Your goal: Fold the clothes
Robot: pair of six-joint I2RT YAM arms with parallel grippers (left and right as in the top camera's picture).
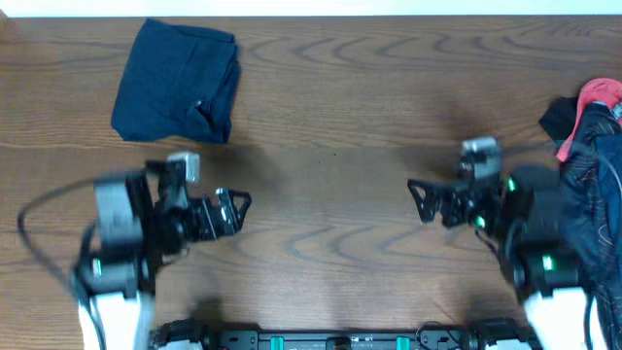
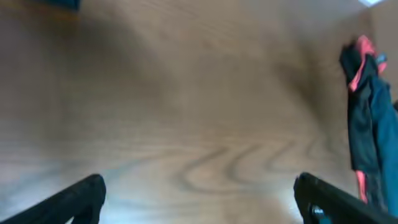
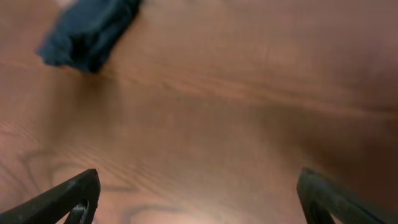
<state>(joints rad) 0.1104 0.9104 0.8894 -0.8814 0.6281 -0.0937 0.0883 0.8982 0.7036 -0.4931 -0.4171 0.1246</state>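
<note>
Looking from overhead, one folded bundle (image 1: 177,83) lies at the table's (image 1: 330,117) far left, and an unfolded pile (image 1: 593,185) sits at the right edge. The left gripper (image 1: 241,212) and right gripper (image 1: 416,201) hover empty, fingers apart. The left wrist view faces the pile (image 2: 367,124), the right wrist view the bundle (image 3: 87,31). One garment looks done; the pile remains.

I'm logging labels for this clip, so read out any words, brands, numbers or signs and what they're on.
None can be read.
The folded navy garment, the clothes pile at the right edge and the wooden table show no text.
Pale marks on the black rail at the overhead view's bottom edge are too small to read.
</note>
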